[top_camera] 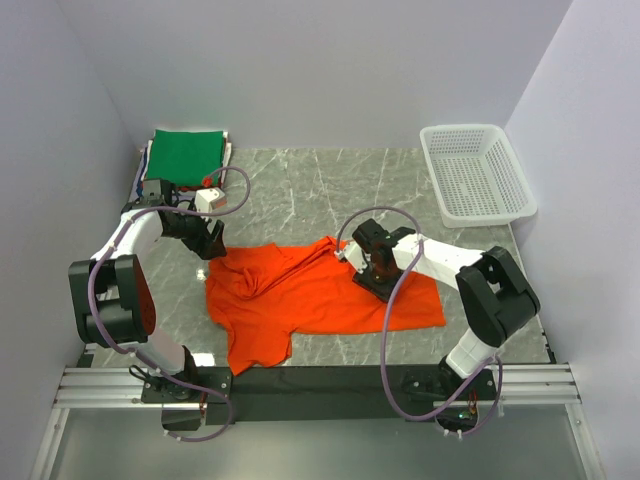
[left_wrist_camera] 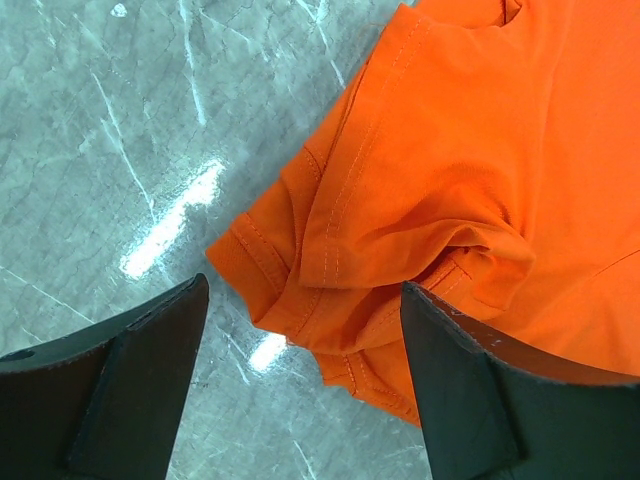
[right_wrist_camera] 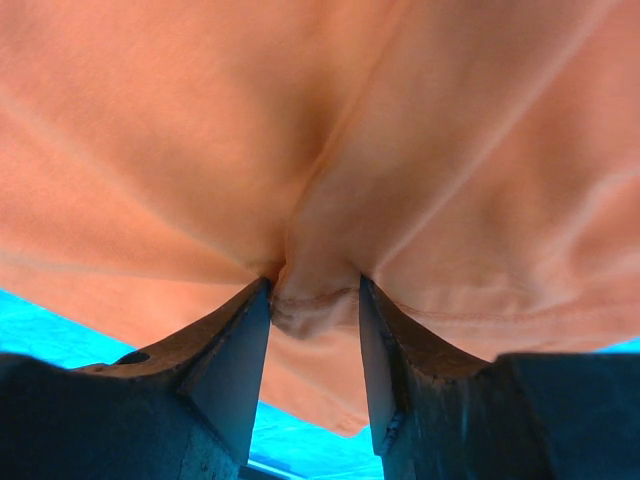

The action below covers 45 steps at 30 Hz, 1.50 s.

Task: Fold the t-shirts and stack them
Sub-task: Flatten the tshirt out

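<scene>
Orange t-shirt crumpled, centre; green t-shirt folded, far-left corner.

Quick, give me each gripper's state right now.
Left gripper: open, holding nothing, above the edge of the orange t-shirt.
Right gripper: part open around a fold of the orange t-shirt.

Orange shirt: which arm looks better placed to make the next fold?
Right, probably. The right gripper has a bunch of the orange shirt between its part-open fingers, so it could lift and fold once it closes. The left gripper hangs open above the shirt's crumpled edge, holding nothing.
</scene>
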Tool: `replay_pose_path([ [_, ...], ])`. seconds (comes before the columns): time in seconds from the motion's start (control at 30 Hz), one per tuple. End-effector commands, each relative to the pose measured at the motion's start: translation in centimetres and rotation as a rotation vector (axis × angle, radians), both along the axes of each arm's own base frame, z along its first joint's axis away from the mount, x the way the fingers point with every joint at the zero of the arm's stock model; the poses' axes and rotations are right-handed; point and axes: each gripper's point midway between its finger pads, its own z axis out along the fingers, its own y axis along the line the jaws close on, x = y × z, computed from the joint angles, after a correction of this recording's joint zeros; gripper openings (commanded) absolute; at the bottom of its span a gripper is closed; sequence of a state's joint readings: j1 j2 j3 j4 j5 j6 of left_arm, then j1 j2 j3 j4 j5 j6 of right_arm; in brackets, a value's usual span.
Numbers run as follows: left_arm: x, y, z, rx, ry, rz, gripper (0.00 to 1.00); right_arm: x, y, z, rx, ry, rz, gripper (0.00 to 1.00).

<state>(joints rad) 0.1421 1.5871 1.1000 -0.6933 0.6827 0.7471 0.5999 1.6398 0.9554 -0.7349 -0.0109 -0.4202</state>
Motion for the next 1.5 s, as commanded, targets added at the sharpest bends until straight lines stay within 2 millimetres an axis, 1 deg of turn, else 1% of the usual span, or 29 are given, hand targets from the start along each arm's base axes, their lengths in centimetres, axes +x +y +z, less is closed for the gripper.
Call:
replay_pose_path([
  [0.0,0.6,-0.2,0.8,-0.005,-0.032,-0.020,0.83,2.2,0.3,2.7,0.000,-0.115,0.005,0.47],
  [0.07,0.7,-0.2,0.9,-0.005,-0.037,-0.021,0.83,2.5,0.0,2.8,-0.023,-0.129,0.007,0.47],
  [0.17,0.6,-0.2,0.8,-0.007,-0.032,-0.023,0.84,2.7,-0.1,3.0,-0.027,-0.137,0.008,0.47],
  [0.27,0.6,-0.3,0.8,-0.007,-0.032,-0.024,0.84,2.9,0.0,2.9,-0.027,-0.137,0.004,0.42],
  [0.33,0.7,-0.2,0.9,-0.005,-0.037,-0.021,0.84,2.9,0.0,2.9,-0.033,-0.131,0.005,0.40],
  [0.37,0.7,-0.1,0.8,-0.004,-0.034,-0.019,0.84,2.9,0.0,3.0,-0.033,-0.130,0.005,0.41],
  [0.4,0.7,-0.2,0.8,-0.004,-0.033,-0.019,0.84,2.8,0.0,3.1,-0.032,-0.128,0.003,0.46],
  [0.43,0.8,-0.1,0.8,-0.002,-0.036,-0.019,0.84,2.9,0.1,3.3,-0.030,-0.134,0.001,0.50],
  [0.5,0.7,-0.2,0.7,-0.006,-0.031,-0.021,0.84,2.9,0.0,3.5,-0.031,-0.143,-0.004,0.53],
  [0.63,0.9,-0.2,0.7,-0.013,-0.029,-0.020,0.84,3.1,0.4,4.0,-0.037,-0.165,0.007,0.54],
  [0.7,1.0,-0.2,0.8,-0.014,-0.031,-0.018,0.84,3.3,0.5,3.9,-0.043,-0.181,0.013,0.51],
  [0.73,1.0,-0.2,0.9,-0.012,-0.034,-0.017,0.84,3.3,0.3,3.6,-0.059,-0.181,0.014,0.50],
  [0.77,1.0,-0.2,1.0,-0.011,-0.036,-0.019,0.84,3.4,0.3,3.4,-0.064,-0.189,0.021,0.46],
  [0.93,0.7,0.0,0.8,0.001,-0.033,-0.020,0.85,3.5,0.3,3.4,-0.079,-0.203,0.034,0.35],
  [1.0,0.7,-0.1,0.6,-0.002,-0.028,-0.024,0.85,3.3,0.4,3.4,-0.077,-0.193,0.039,0.29],
  [1.07,0.8,-0.1,0.7,-0.010,-0.027,-0.019,0.85,3.1,0.3,3.3,-0.083,-0.181,0.042,0.25],
  [1.13,1.1,-0.2,0.9,-0.012,-0.034,-0.021,0.85,2.9,0.1,3.0,-0.091,-0.165,0.046,0.25],
  [1.3,1.1,-0.1,0.8,-0.006,-0.032,-0.027,0.86,2.1,0.4,2.5,-0.079,-0.121,0.059,0.31],
  [1.47,1.2,-0.1,1.1,-0.001,-0.040,-0.032,0.86,2.1,0.3,1.8,-0.084,-0.097,0.066,0.31],
])
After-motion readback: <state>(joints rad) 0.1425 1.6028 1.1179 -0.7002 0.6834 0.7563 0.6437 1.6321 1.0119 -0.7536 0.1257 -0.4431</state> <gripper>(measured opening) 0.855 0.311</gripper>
